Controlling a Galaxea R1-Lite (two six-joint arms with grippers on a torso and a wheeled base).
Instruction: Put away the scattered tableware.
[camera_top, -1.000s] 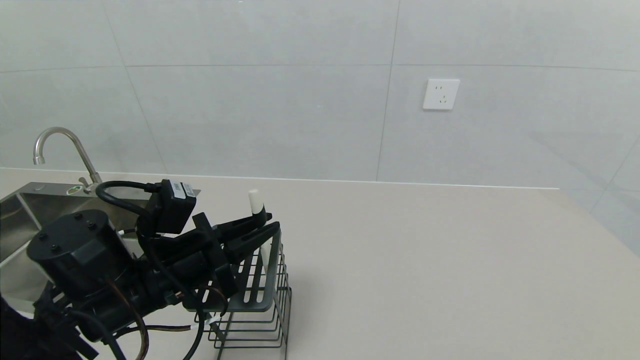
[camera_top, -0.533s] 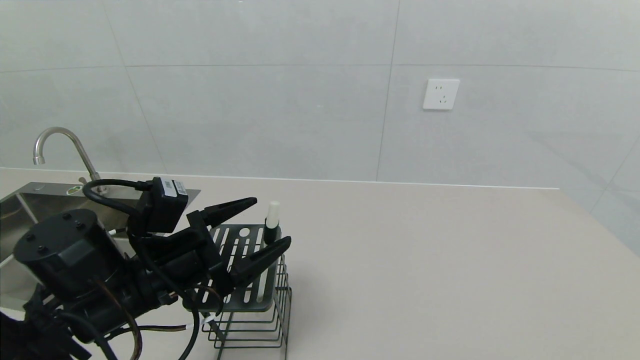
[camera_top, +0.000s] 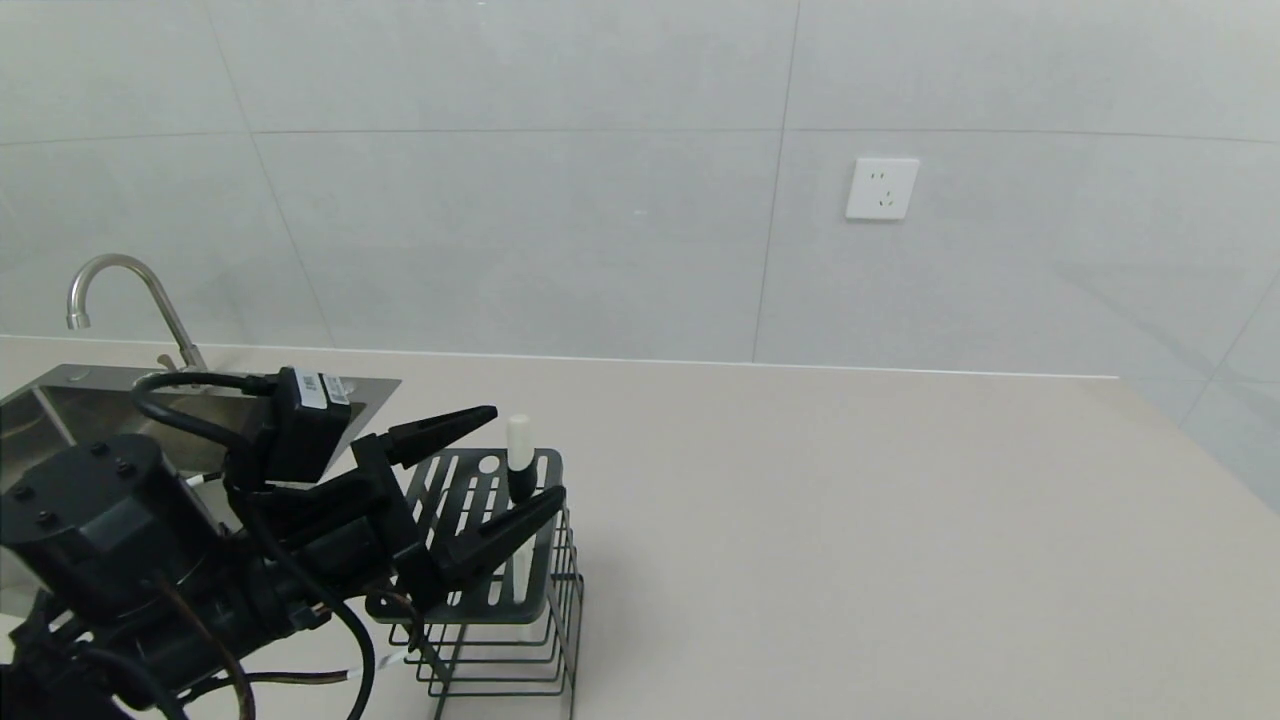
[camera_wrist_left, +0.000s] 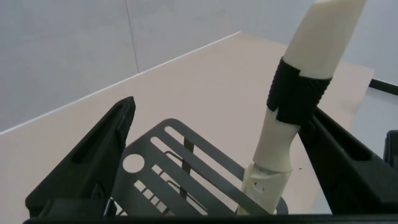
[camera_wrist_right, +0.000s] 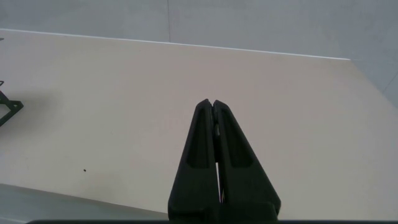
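A dark wire rack (camera_top: 500, 590) with a slotted top plate (camera_wrist_left: 180, 168) stands on the beige counter at the left. A white utensil handle with a black band (camera_top: 519, 458) sticks up from a slot at the rack's right side, also close up as the handle (camera_wrist_left: 298, 112) in the left wrist view. My left gripper (camera_top: 520, 455) is open over the rack top, one finger on each side of the handle, the right one against it. My right gripper (camera_wrist_right: 214, 112) is shut with nothing in it, hanging above bare counter.
A steel sink (camera_top: 60, 410) with a curved tap (camera_top: 120, 290) lies behind my left arm at the far left. The counter (camera_top: 850, 520) stretches wide to the right of the rack. A wall socket (camera_top: 881, 187) sits on the tiled wall.
My left gripper has opened and let go of the white handle, which dropped lower into the rack. The left arm has since drawn back a little to the left.
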